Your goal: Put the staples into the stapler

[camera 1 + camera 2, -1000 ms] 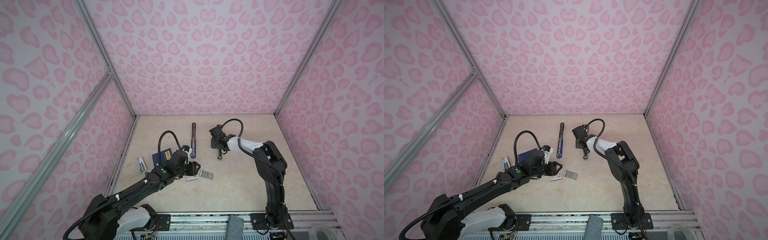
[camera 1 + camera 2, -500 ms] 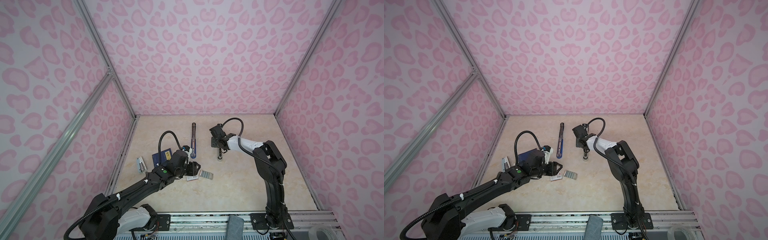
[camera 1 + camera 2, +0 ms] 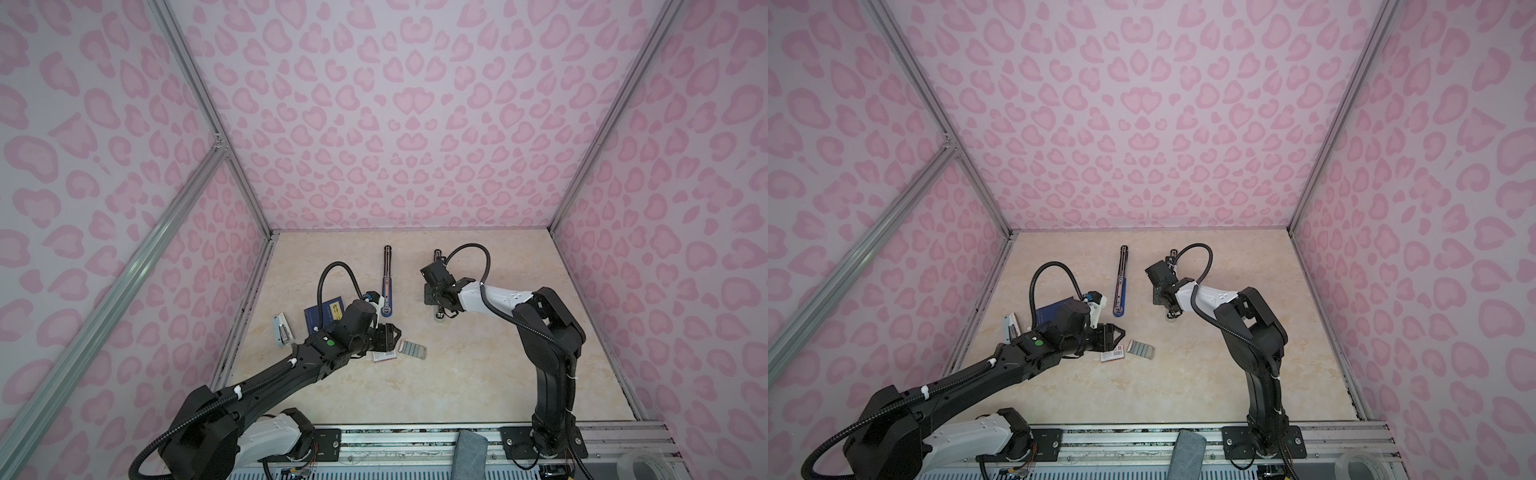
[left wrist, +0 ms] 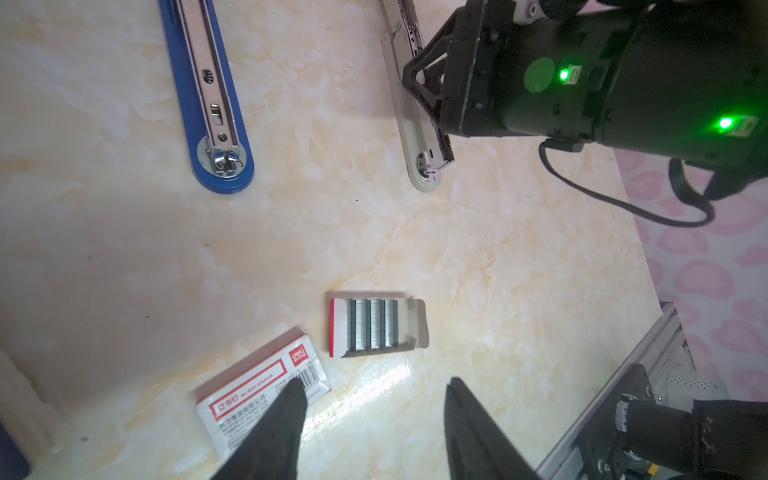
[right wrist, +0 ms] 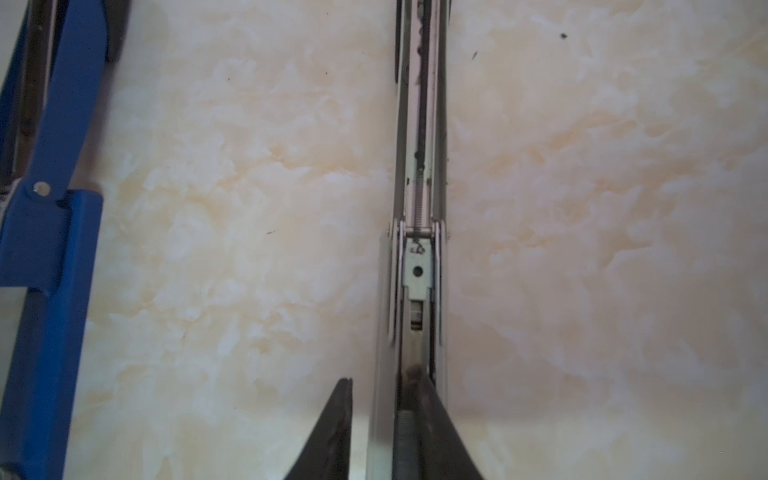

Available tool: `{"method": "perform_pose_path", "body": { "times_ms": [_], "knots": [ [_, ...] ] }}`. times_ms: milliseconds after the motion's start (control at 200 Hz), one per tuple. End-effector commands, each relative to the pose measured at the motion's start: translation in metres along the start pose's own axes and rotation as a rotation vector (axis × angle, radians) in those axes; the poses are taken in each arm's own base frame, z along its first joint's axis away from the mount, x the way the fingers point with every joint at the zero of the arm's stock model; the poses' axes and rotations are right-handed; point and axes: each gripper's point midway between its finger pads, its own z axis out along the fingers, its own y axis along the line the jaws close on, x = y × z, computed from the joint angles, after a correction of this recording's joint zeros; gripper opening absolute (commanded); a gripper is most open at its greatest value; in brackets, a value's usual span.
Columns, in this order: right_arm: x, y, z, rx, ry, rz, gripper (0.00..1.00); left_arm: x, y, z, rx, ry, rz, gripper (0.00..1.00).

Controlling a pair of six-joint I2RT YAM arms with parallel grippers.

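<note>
Left gripper [image 4: 374,419]: jaws open and empty, over the staple box [image 4: 249,399]. Right gripper [image 5: 382,386]: jaws narrowly apart at the grey stapler [image 5: 417,270]; grip cannot be determined.

Three walls close the cell: a back wall [image 3: 407,124], a left wall [image 3: 83,166] and a right wall [image 3: 685,208], all pale lilac with pink heart-like blotches. Silver aluminium struts [image 3: 208,104] run up the corners, and one diagonal strut [image 3: 104,299] crosses the left wall. The worktop [image 3: 478,374] is glossy cream marble-pattern, evenly lit. A metal rail [image 3: 415,436] edges its front.
</note>
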Motion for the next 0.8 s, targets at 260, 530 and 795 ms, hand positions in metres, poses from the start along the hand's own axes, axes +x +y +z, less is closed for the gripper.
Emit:
{"method": "perform_pose_path", "body": {
  "times_ms": [260,530,795],
  "knots": [
    [0.033,-0.003,-0.024,-0.024,0.045,-0.015,0.27,-0.008,-0.007,0.001,0.024,-0.023,0.001,0.57],
    [0.015,-0.004,-0.053,-0.042,-0.004,-0.026,0.32,-0.009,-0.008,0.001,0.025,-0.021,0.000,0.57],
    [0.020,-0.026,-0.048,-0.040,0.027,0.006,0.39,-0.009,-0.007,0.003,0.021,-0.020,-0.002,0.57]
  ]
}}
